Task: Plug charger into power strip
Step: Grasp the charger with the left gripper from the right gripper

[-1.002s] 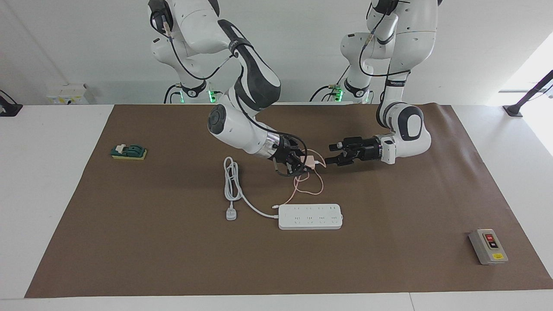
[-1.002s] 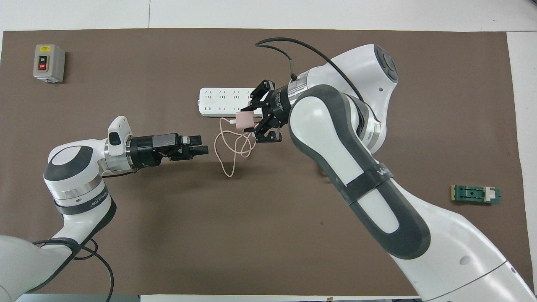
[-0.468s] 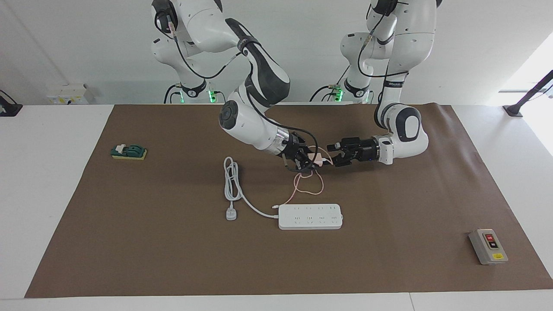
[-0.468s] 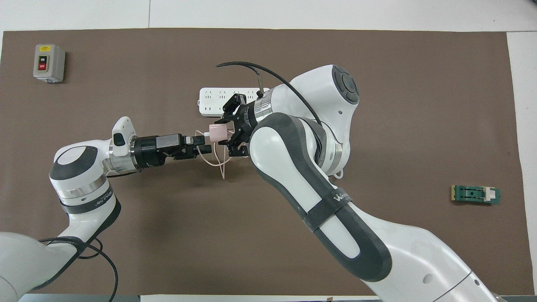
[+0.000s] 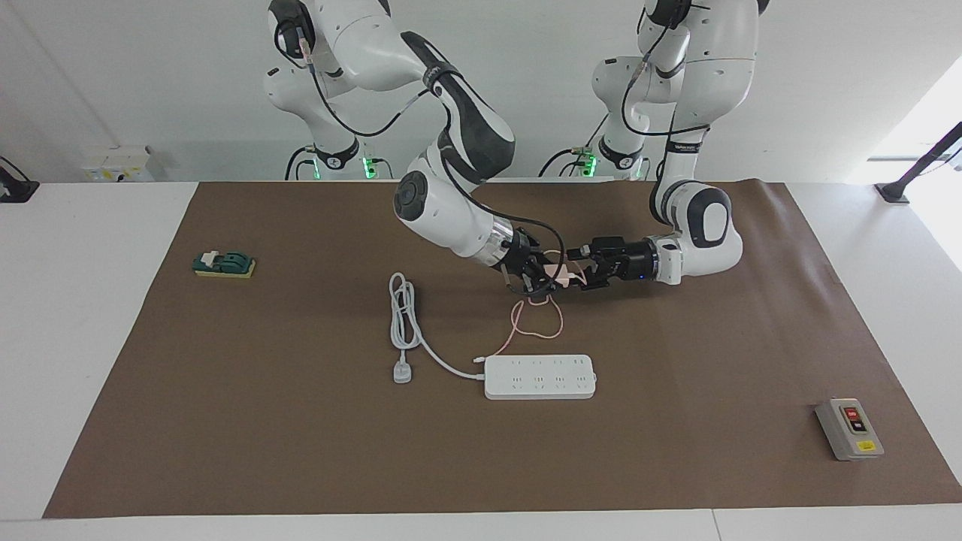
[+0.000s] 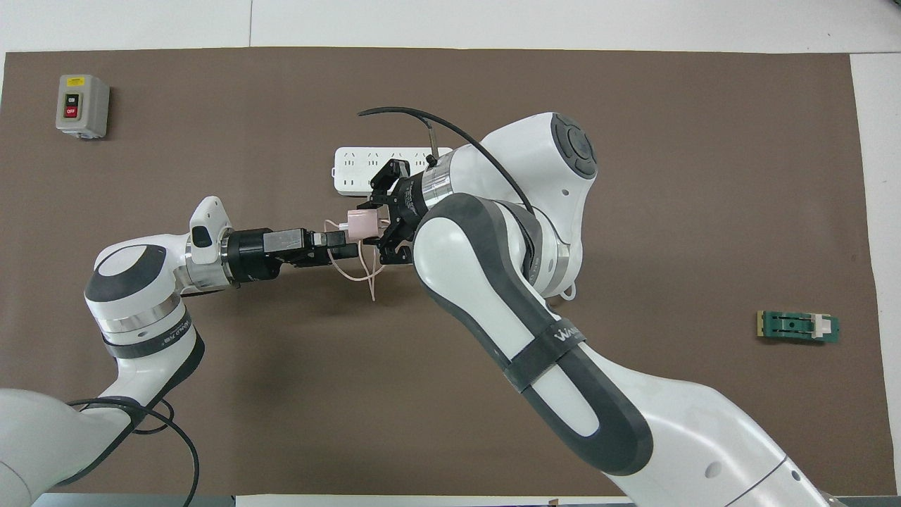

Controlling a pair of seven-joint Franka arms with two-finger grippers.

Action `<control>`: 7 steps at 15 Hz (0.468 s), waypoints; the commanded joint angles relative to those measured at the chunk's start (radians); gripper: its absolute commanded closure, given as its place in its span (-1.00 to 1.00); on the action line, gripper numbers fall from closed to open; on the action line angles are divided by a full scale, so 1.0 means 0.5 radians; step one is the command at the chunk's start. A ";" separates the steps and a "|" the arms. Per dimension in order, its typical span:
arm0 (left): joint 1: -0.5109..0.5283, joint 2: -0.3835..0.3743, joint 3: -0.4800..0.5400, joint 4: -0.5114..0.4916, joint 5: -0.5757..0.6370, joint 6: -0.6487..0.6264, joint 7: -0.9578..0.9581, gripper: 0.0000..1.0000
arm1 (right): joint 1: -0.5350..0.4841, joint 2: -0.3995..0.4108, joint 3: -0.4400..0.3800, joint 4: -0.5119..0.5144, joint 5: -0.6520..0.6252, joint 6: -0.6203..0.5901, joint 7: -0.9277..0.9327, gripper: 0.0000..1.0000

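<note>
My right gripper (image 5: 543,276) is shut on the pale-pink charger (image 5: 558,271) and holds it up over the brown mat, nearer to the robots than the power strip. In the overhead view the charger (image 6: 361,224) sits at the right gripper's (image 6: 376,224) tips. Its thin pink cable (image 5: 538,318) hangs in loops to the mat and also shows in the overhead view (image 6: 370,272). My left gripper (image 5: 580,270) is open, tips right at the charger's cable end (image 6: 341,242). The white power strip (image 5: 539,376) lies flat on the mat and is partly covered by the right arm in the overhead view (image 6: 357,170).
A white three-pin plug (image 5: 403,373) with its thick coiled cord lies beside the strip toward the right arm's end. A grey button box (image 5: 849,428) (image 6: 82,105) stands toward the left arm's end. A green block (image 5: 224,264) (image 6: 798,326) lies toward the right arm's end.
The right gripper carried the charger toward the left gripper. The left gripper barely moved and now reaches the charger's cable end.
</note>
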 commanded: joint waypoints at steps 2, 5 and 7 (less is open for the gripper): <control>-0.029 0.080 0.033 0.071 -0.046 -0.058 0.055 -1.00 | 0.014 -0.007 0.000 -0.011 0.048 0.036 0.029 1.00; -0.029 0.129 0.033 0.150 -0.046 -0.085 0.055 -1.00 | 0.014 -0.007 0.000 -0.011 0.048 0.036 0.029 1.00; -0.029 0.163 0.033 0.181 -0.046 -0.098 0.055 -1.00 | 0.014 -0.007 0.000 -0.011 0.048 0.036 0.026 1.00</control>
